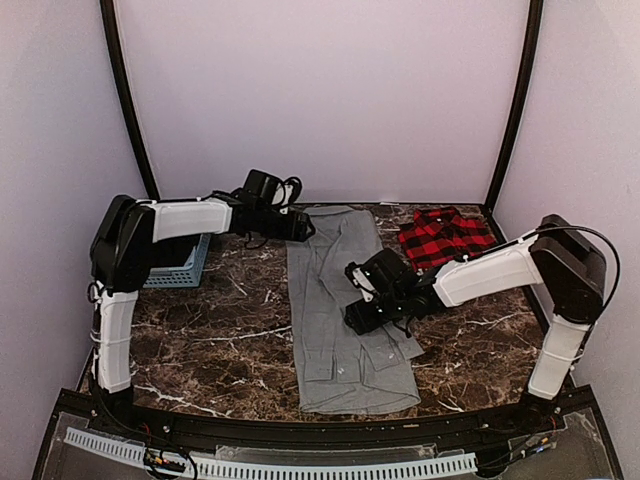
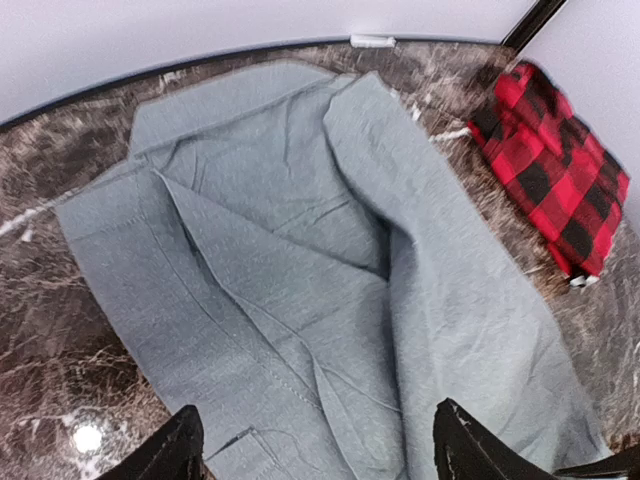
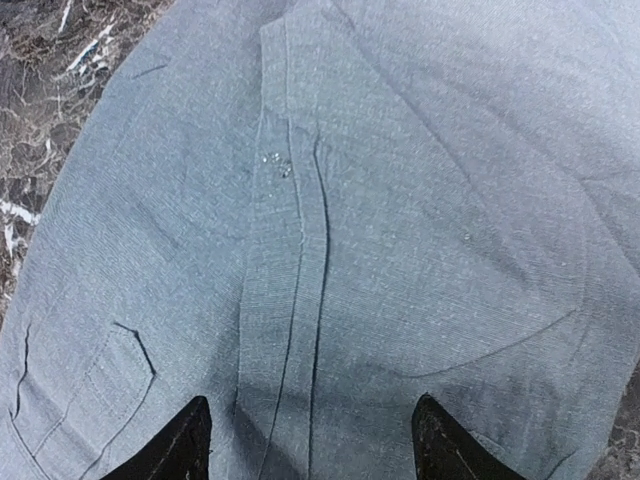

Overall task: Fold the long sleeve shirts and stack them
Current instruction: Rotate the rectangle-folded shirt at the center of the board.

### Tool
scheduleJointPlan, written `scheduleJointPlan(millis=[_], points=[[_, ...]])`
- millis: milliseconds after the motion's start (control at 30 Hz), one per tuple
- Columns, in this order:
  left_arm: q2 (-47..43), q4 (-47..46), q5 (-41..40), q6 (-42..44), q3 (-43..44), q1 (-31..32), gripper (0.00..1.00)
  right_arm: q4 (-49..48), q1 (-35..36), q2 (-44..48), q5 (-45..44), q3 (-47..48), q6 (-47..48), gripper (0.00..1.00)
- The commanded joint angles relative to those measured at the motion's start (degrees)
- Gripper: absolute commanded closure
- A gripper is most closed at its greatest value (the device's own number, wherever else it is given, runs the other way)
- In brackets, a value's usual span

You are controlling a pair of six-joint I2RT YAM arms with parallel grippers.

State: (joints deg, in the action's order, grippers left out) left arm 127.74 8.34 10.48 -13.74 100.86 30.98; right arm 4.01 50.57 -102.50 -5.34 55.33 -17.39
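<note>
Top view, with both wrist views. The grey shirt (image 1: 335,300) lay flat along the middle of the marble table (image 1: 220,340) as a long narrow band running from the far edge toward my bases. In the left wrist view its two sides were turned in over the middle. I judged this to be the first stage of folding: the width had been reduced, but the length had not yet been folded over on itself. The plaid shirt (image 1: 445,238) sat well apart in the far right corner as a compact bundle, a white label at one edge. I could not tell whether it was neatly folded. Nothing was stacked, since the two shirts did not touch. My left gripper (image 1: 300,228) hovered above the far end of the grey shirt, jaws spread wide and holding nothing. My right gripper (image 1: 362,315) hung low over the shirt's middle, above the button placket and beside a chest pocket, partly open and empty. A blue basket (image 1: 180,268) stood at the left, behind my left arm. Left to do, in my judgement: the crosswise folds of the grey shirt, then the stacking
</note>
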Motion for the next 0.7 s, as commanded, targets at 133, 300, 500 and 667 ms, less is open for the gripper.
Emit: scheduleJointPlan(millis=[133,300,500,667], points=[[-24.7,-15.0,-1.1,-5.6,-27.6,0.2,0.20,-3.1,-0.2,-5.2,1.5,3.7,0.6,0.35],[-34.4,-16.3,-0.6,-7.5,-40.5,0.9,0.18,-3.0,-0.2,-8.4,1.6,7.0,0.0,0.35],[-38.9,-14.2,-1.0,-6.6,-48.4,4.3,0.18,-1.0,-0.2,-9.9,1.6,11.4,0.4,0.35],[-43.1,-16.8,-0.3,-2.5,-56.2,11.8,0.19,0.1,-0.2,-2.2,2.0,7.1,1.8,0.35]])
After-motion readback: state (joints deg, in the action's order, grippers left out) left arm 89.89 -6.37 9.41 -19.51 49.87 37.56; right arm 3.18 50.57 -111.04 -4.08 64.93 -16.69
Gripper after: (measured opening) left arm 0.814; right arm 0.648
